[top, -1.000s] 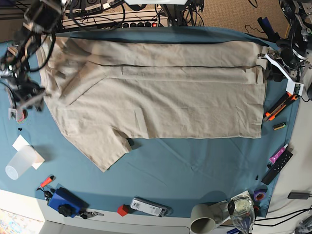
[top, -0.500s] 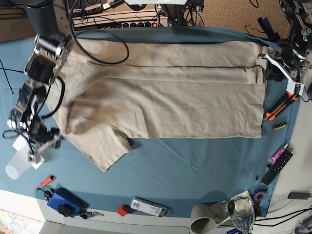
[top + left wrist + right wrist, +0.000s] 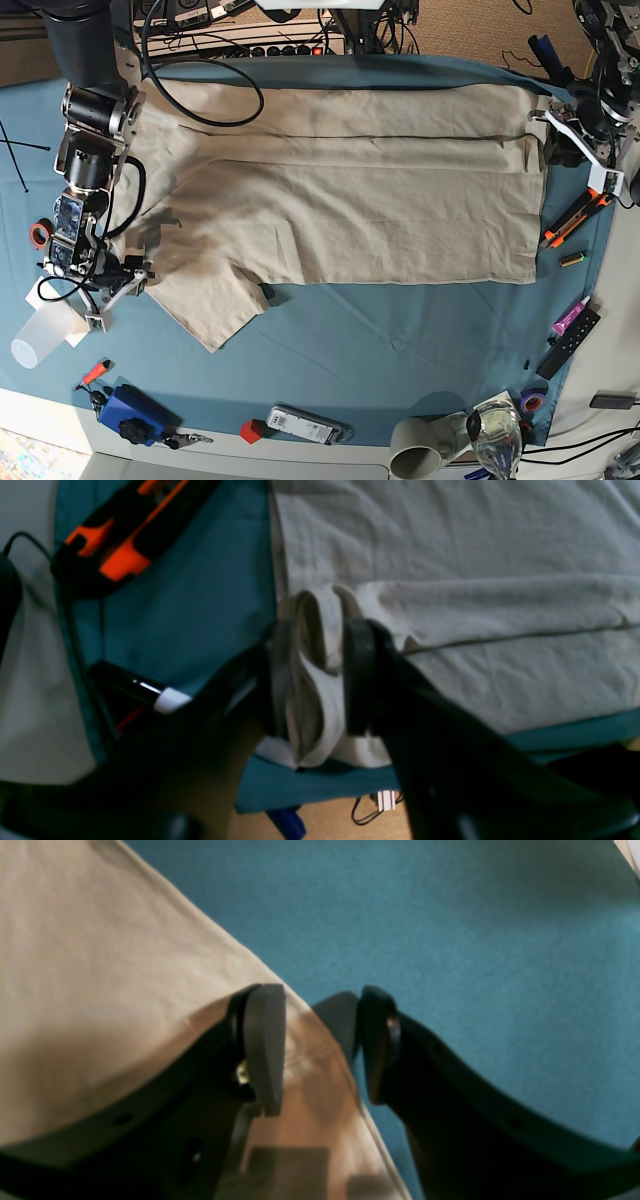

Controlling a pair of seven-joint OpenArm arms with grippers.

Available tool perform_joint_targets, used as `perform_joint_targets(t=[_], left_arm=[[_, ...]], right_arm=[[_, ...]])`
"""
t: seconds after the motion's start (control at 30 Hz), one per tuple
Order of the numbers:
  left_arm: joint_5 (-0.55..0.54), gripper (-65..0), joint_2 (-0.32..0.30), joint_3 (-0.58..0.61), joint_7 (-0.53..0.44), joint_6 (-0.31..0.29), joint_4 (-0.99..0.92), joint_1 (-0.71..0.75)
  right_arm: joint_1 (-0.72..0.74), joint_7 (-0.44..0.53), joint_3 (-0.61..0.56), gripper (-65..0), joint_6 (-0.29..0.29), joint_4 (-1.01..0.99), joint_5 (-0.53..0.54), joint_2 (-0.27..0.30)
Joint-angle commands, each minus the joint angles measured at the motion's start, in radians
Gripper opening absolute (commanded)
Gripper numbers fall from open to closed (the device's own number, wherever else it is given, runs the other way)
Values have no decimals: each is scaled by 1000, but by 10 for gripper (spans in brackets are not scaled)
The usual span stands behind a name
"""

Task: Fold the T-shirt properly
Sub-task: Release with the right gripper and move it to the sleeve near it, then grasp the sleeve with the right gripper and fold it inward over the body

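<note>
Right wrist view shows the right tool (image 3: 320, 1045) spread astride the T-shirt (image 3: 125, 990) sleeve edge; left tool (image 3: 315, 680) hovers empty above bunched hem, so lower squarely before pinching.

Plain beige T-shirt (image 3: 350, 190); teal table cloth (image 3: 400, 340); black fingers (image 3: 265, 1040).

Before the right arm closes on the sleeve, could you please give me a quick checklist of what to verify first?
1. Left gripper pinching the T-shirt hem: not ok, bunched fabric sits below its empty jaws.
2. Right gripper open: ok.
3. Right gripper straddling the sleeve edge: ok, one finger over cloth, one over the teal table cloth.
4. Fabric already between right jaws: cannot tell.
5. Plastic cup clear of the right arm: not ok, close beside it.
</note>
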Motion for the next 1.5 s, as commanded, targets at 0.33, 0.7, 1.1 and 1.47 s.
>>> perform_joint_targets(t=[0.33,0.7,1.1,1.47], left_arm=[[-10,-460,-14,-5,-19,-4,17,-5],[-10,-460,-14,-5,-19,-4,17,-5],[8,-460,-13,-5,-20,-4,17,-5],[8,-460,-13,-5,-18,-4,17,-5]], right_arm=[[-31,-343,-5,-650,27,65,100,0],[-269,-536,-2,-650,31,573,296,0],[-557,-497,127,-650,31,929,382,-2],[-561,-483,201,-498,118,937,399,-2]])
